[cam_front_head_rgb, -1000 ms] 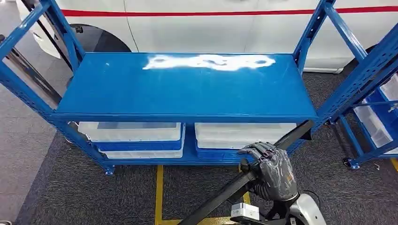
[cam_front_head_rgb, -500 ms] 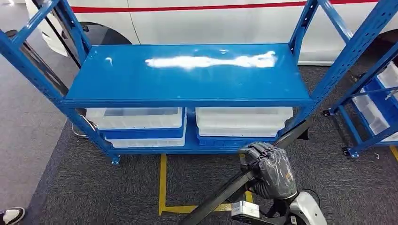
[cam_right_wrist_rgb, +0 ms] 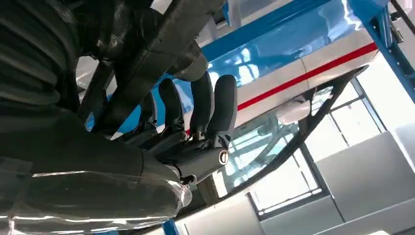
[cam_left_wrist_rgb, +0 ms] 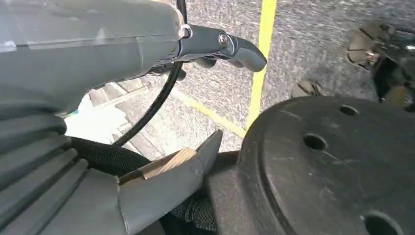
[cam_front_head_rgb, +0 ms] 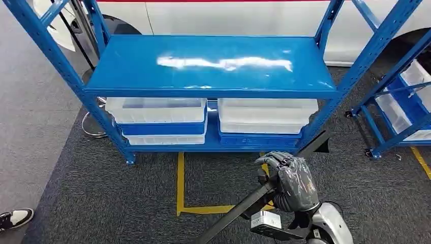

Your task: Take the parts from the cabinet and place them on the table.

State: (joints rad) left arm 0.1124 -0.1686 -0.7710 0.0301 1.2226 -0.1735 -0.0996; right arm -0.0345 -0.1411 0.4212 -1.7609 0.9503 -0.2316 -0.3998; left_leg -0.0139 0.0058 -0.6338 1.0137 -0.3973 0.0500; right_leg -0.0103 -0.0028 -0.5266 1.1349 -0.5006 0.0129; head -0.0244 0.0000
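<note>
Head view: the right hand [cam_front_head_rgb: 290,182] is clamped around a long black part [cam_front_head_rgb: 264,193], held low in front of the blue rack [cam_front_head_rgb: 213,91]. The part runs on a slant, its far end reaching up toward the rack's lower right corner post and its near end dropping out of frame. The rack's top shelf is bare and glossy. Beneath it sit two stacks of clear and blue bins [cam_front_head_rgb: 157,122], side by side. Yellow floor tape [cam_front_head_rgb: 179,183] marks the dark carpet just before the rack, and a person's shoe [cam_front_head_rgb: 15,217] shows well to the rack's left, at the frame's lower corner. By the look of it, the part is already taken and in carriage, and its placing on the table is not yet done. Whether this rack is the cabinet or the table, the pictures do not settle.

Left wrist view: the left hand [cam_left_wrist_rgb: 147,78] hangs over the carpet and the yellow tape, nothing visible in it, with the thumb and one finger set apart. It appears idle.

Right wrist view: the dark fingers [cam_right_wrist_rgb: 215,107] of the right hand curl over the black part [cam_right_wrist_rgb: 147,63], with the blue rack and a white vehicle with a red stripe [cam_right_wrist_rgb: 303,76] beyond.
</note>
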